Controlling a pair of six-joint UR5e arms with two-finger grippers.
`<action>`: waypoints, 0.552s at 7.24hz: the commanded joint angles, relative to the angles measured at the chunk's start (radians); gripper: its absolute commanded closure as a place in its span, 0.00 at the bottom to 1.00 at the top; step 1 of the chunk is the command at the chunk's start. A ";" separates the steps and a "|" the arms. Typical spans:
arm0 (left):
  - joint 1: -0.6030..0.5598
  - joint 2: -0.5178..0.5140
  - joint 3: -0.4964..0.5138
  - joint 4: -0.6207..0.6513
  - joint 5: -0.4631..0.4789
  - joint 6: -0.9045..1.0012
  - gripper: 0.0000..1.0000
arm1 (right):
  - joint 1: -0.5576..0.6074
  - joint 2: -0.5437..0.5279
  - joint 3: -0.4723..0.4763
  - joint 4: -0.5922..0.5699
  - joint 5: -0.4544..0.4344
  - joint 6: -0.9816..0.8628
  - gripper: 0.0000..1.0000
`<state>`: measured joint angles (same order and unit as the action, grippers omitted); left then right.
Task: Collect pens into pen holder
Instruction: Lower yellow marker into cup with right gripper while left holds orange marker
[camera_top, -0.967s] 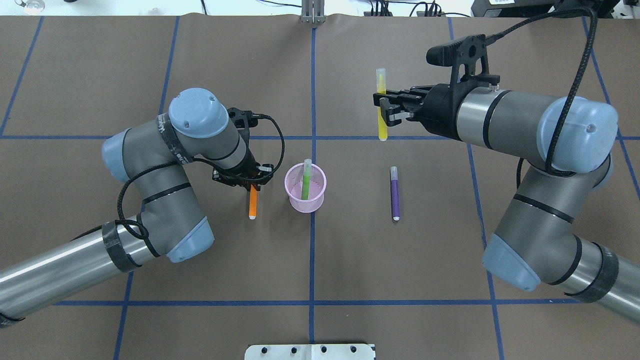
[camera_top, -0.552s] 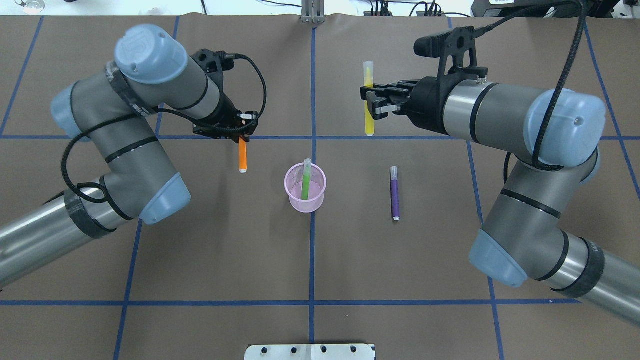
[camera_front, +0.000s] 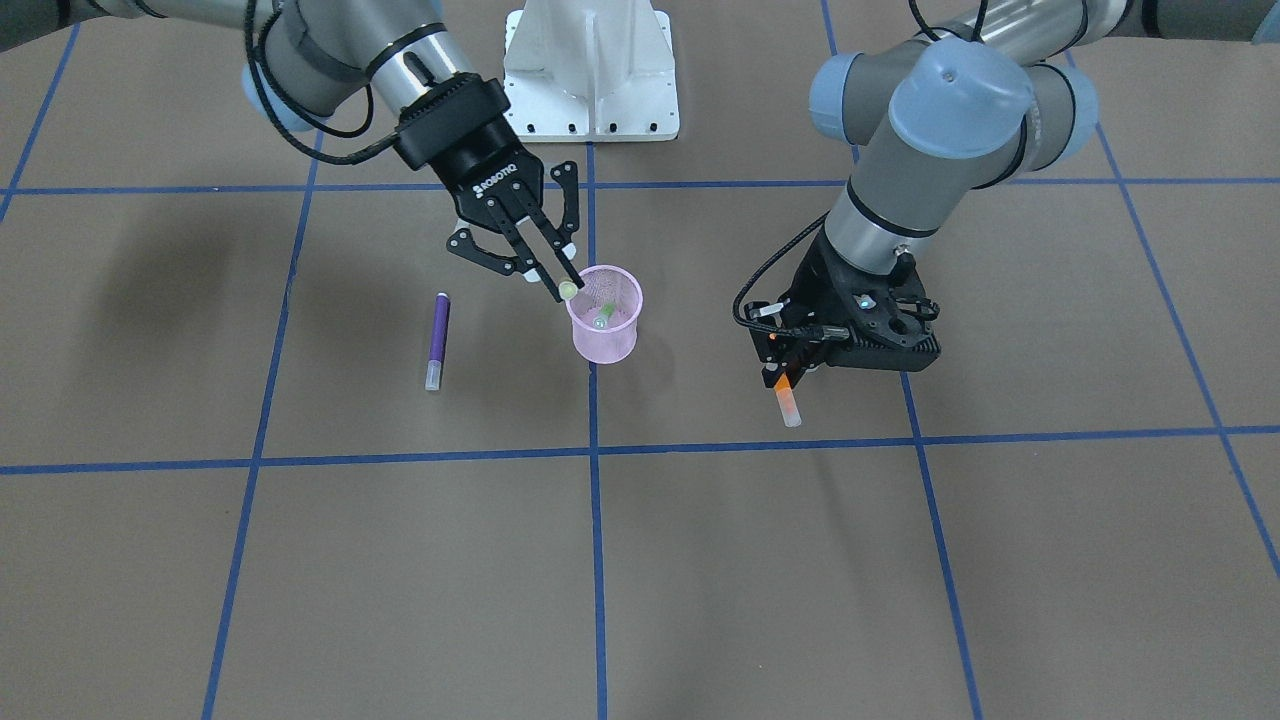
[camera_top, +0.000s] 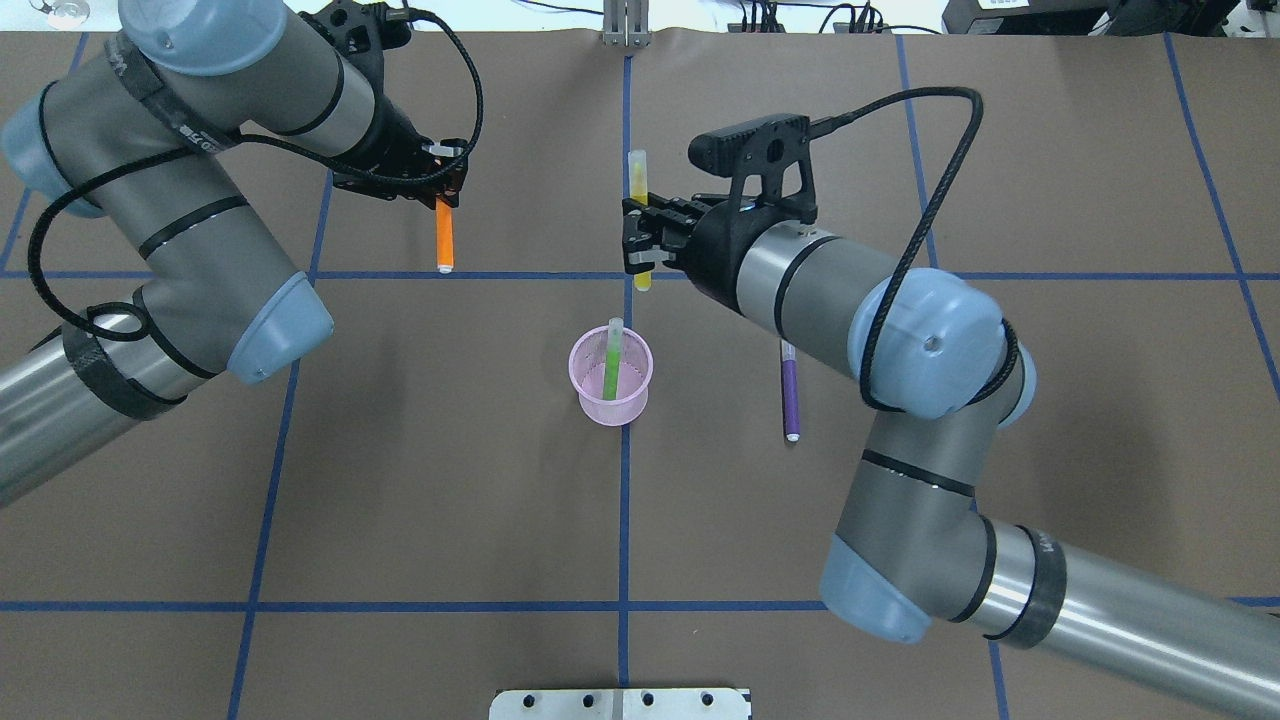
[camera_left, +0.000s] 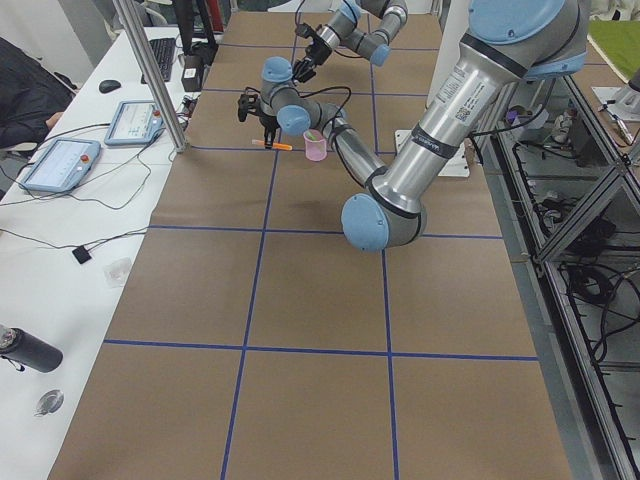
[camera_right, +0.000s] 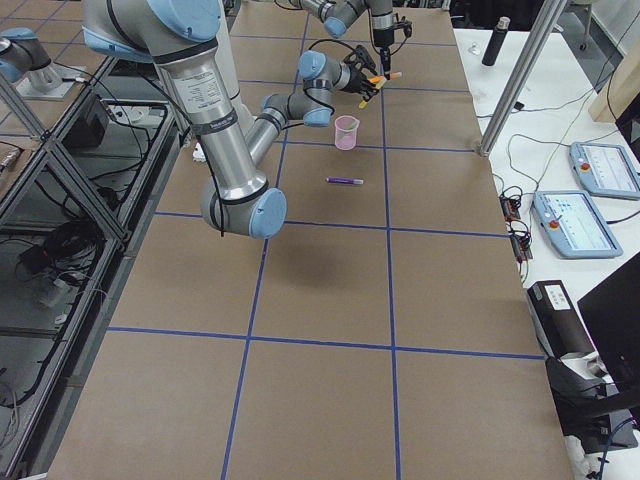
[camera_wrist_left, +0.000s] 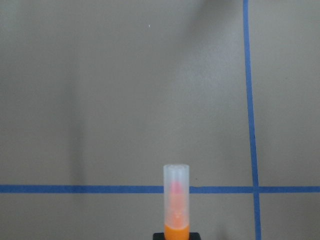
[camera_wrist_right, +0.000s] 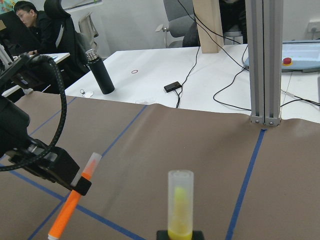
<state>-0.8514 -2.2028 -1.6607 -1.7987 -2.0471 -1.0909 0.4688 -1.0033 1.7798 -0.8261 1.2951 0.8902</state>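
Cup (camera_top: 612, 408): pink mesh, upright, on the table (camera_top: 450, 480) at the centre line.
Left claw (camera_top: 443, 198): closed on the orange pen (camera_top: 444, 240), pinching it around the middle. The clear cap end points away from my wrist. The pen is lifted off the table, well apart from the cup, on my left and toward the far side.
Right claw (camera_top: 640, 235): closed on the yellow pen (camera_top: 637, 180), gripping mid-body. It is near the cup, on its far side. In the front view the pen's end sits right at the rim. Can't tell if it's lined up over the opening.
Done: the green pen (camera_top: 610, 365) is inside the cup, leaning, cap end sticking out above the rim. One of four.
In hand: orange and yellow, both lifted, neither in the cup yet.
Untouched: the purple pen (camera_top: 789, 395), flat on the table to my right of the cup, apart from it.
Progress: my estimate is under half, with one stored, two picked and one waiting.
Next (guess): yellow goes in first since it's closer, then orange, then a claw goes for purple.
Risk: two claws at one small light cup, and a nudge on the rim could tip it.
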 joint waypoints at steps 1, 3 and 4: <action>-0.021 0.002 0.002 0.001 -0.004 0.008 1.00 | -0.074 0.081 -0.141 0.011 -0.129 -0.002 1.00; -0.024 0.008 0.010 -0.001 -0.001 0.009 1.00 | -0.108 0.066 -0.141 0.013 -0.132 -0.002 1.00; -0.024 0.008 0.012 0.001 -0.001 0.026 1.00 | -0.120 0.049 -0.141 0.013 -0.132 -0.005 1.00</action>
<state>-0.8745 -2.1959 -1.6521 -1.7985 -2.0482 -1.0780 0.3652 -0.9399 1.6412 -0.8135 1.1650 0.8875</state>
